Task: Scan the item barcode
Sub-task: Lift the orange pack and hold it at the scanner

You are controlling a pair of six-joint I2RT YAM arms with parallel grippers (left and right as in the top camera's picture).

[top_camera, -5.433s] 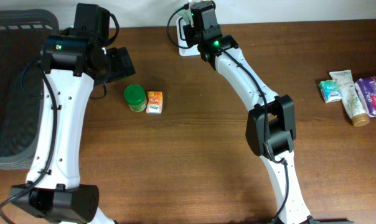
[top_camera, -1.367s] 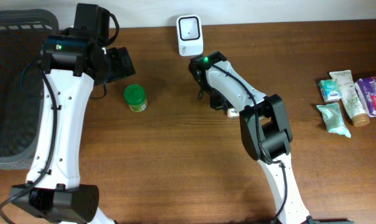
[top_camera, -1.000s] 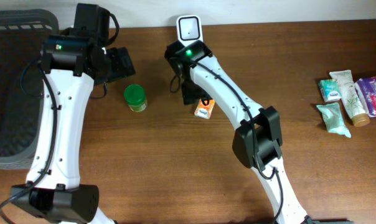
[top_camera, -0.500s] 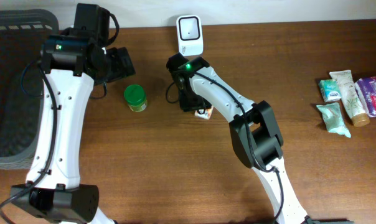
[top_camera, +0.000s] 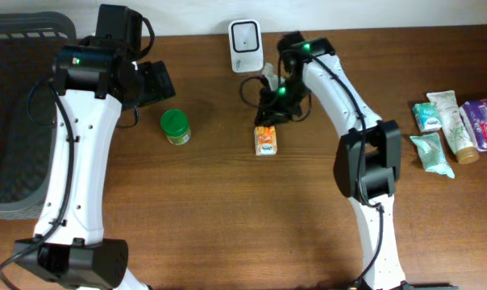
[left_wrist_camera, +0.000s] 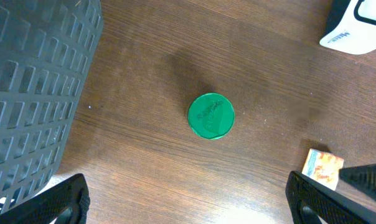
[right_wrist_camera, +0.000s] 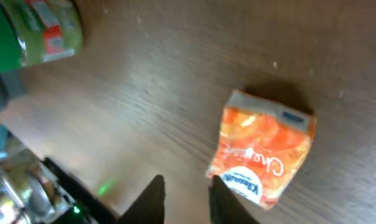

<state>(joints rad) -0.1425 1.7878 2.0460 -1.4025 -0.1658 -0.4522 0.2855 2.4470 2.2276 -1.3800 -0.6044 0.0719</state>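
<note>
A small orange box (top_camera: pixel 266 139) lies flat on the wooden table (top_camera: pixel 227 209), in front of the white scanner (top_camera: pixel 246 45). My right gripper (top_camera: pixel 271 110) hovers just behind the box, apart from it. In the right wrist view the box (right_wrist_camera: pixel 263 149) lies right of my fingertips (right_wrist_camera: pixel 152 198); the right gripper (right_wrist_camera: pixel 187 202) has a narrow gap with only table in it. A green-lidded jar (top_camera: pixel 175 126) stands left of the box. My left gripper (left_wrist_camera: pixel 188 208) is wide open and empty above the table, near the jar (left_wrist_camera: pixel 211 116).
A dark mesh basket (top_camera: pixel 18 121) fills the far left. Several tubes and packets (top_camera: pixel 453 121) lie at the right edge. The left wrist view shows the basket wall (left_wrist_camera: pixel 32 93), the scanner's corner (left_wrist_camera: pixel 356 28) and the orange box (left_wrist_camera: pixel 323 168).
The right gripper has let go of the orange box and moved lower and toward the front, its jaws opening. The box now lies free. The left arm has not moved.
</note>
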